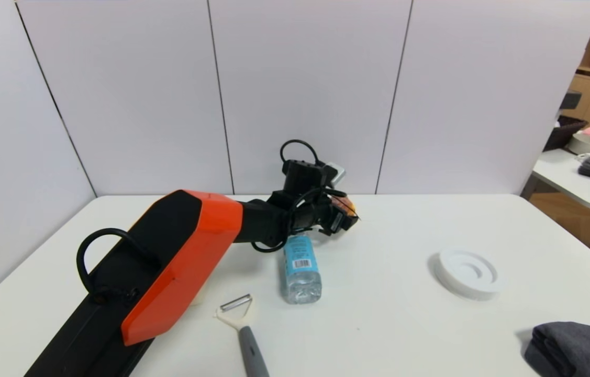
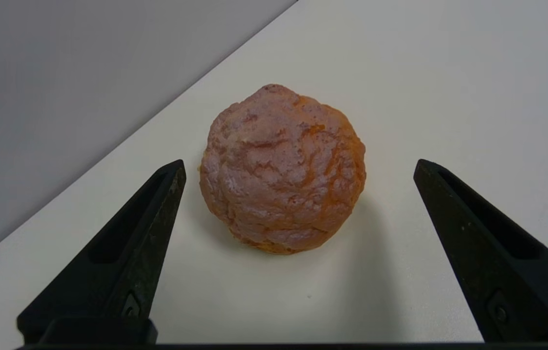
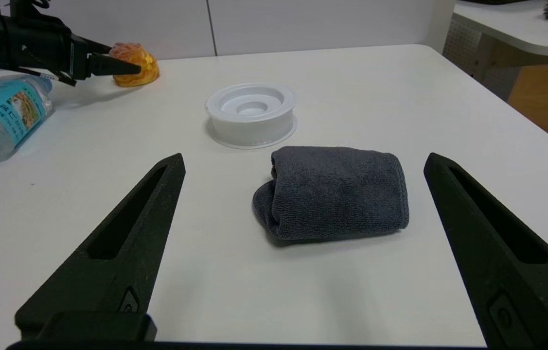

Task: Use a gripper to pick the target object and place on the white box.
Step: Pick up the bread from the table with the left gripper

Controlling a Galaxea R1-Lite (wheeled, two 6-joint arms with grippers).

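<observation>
The target object (image 2: 282, 170), a round golden-brown pastry, sits on the white table near the back wall. My left gripper (image 2: 300, 164) is open, and its black fingers (image 2: 137, 243) flank the pastry on both sides with gaps and no contact. The head view shows the left gripper (image 1: 348, 217) reaching across the table, with the pastry (image 1: 348, 203) peeking out just past it. Only a cream-white sliver of the white box (image 1: 199, 299) shows under my left forearm. My right gripper (image 3: 304, 157) hangs open and empty over the table's near right.
A clear blue-labelled water bottle (image 1: 301, 269) lies beside the left arm, with a grey-handled peeler (image 1: 242, 324) in front of it. A white ringed disc (image 1: 467, 272) sits at the right. A rolled grey towel (image 3: 332, 192) lies just ahead of the right gripper.
</observation>
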